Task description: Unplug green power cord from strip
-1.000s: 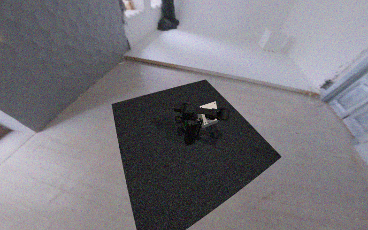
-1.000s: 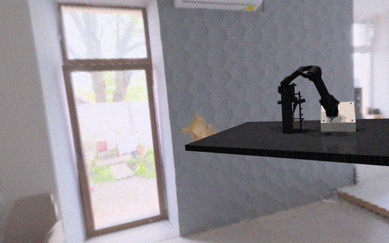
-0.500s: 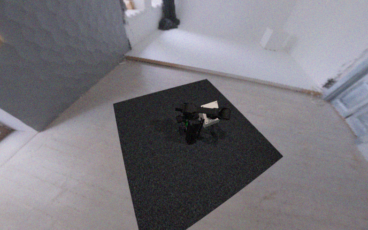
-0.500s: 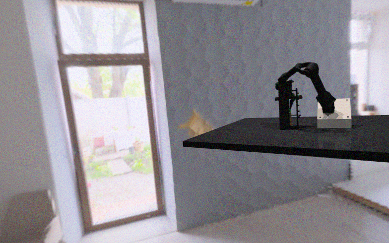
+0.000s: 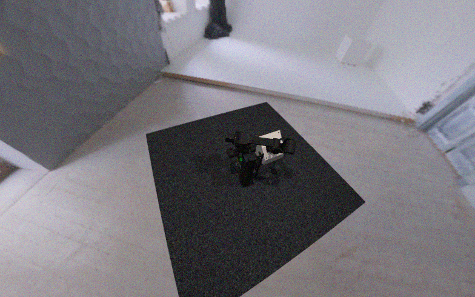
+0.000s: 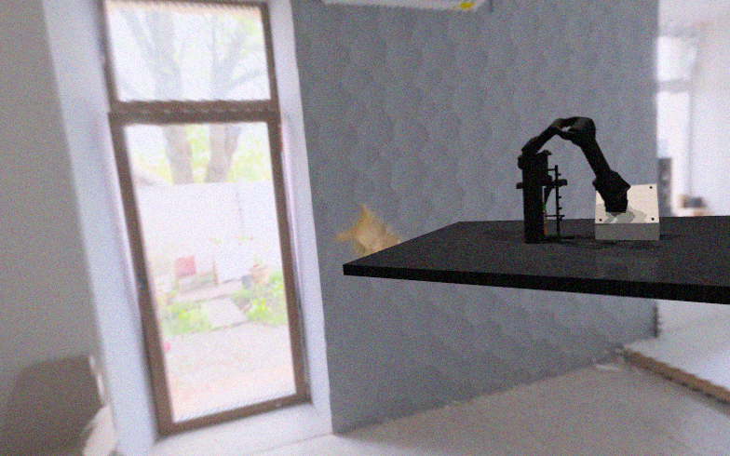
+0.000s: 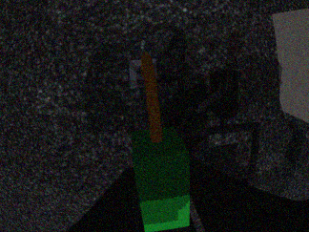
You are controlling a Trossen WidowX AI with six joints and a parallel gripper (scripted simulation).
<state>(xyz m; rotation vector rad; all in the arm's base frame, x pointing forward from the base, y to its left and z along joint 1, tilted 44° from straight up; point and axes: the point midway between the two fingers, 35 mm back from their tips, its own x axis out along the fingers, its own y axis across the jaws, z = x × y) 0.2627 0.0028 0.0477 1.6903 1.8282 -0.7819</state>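
In the wrist view a green plug (image 7: 160, 163) (image 5: 240, 159) stands between the two black fingers, with an orange-brown cord (image 7: 152, 96) running away from its end. My gripper (image 7: 161, 173) appears shut on the plug. In the exterior view a sliver of the plug (image 6: 543, 207) shows beside a tall black upright block (image 6: 533, 215), which hides the fingers. This block may be the power strip; it is too dark to be sure. Whether the plug's prongs sit in a socket is hidden.
The arm (image 6: 600, 161) arches over from a pale tilted board (image 6: 642, 198) (image 5: 274, 134) with a hole near each corner. A thin black rack with short pegs (image 6: 557, 198) stands between the block and the board. All rest on a dark table top (image 5: 245, 237) (image 6: 457, 268).
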